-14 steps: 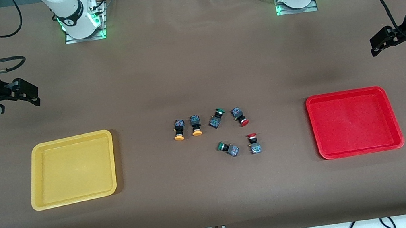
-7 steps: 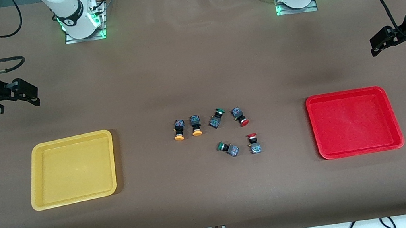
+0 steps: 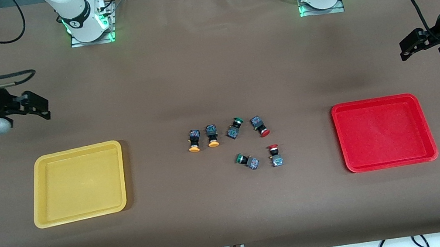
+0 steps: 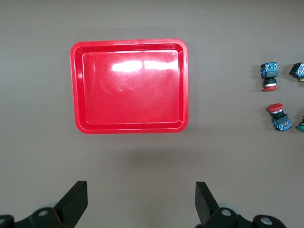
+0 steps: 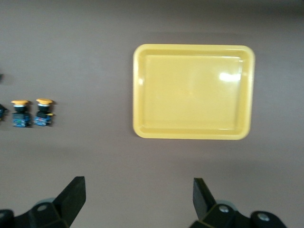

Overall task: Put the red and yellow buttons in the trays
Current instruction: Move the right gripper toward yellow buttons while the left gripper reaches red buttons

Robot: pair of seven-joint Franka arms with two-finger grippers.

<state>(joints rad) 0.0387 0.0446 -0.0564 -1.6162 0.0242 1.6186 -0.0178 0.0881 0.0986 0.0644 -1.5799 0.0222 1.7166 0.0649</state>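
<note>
Two yellow buttons lie side by side at the table's middle, and they also show in the right wrist view. One red button lies in the same row. The other red button lies nearer the front camera. Both show in the left wrist view. The yellow tray is empty at the right arm's end. The red tray is empty at the left arm's end. My right gripper and left gripper hang open and empty above bare table, each beside its tray.
Two green-capped buttons lie among the red and yellow ones. The brown table cover runs to the arm bases. Cables hang below the table's front edge.
My right gripper has shifted a little toward the table's middle. My left gripper has barely moved. The buttons and trays are where they were.
</note>
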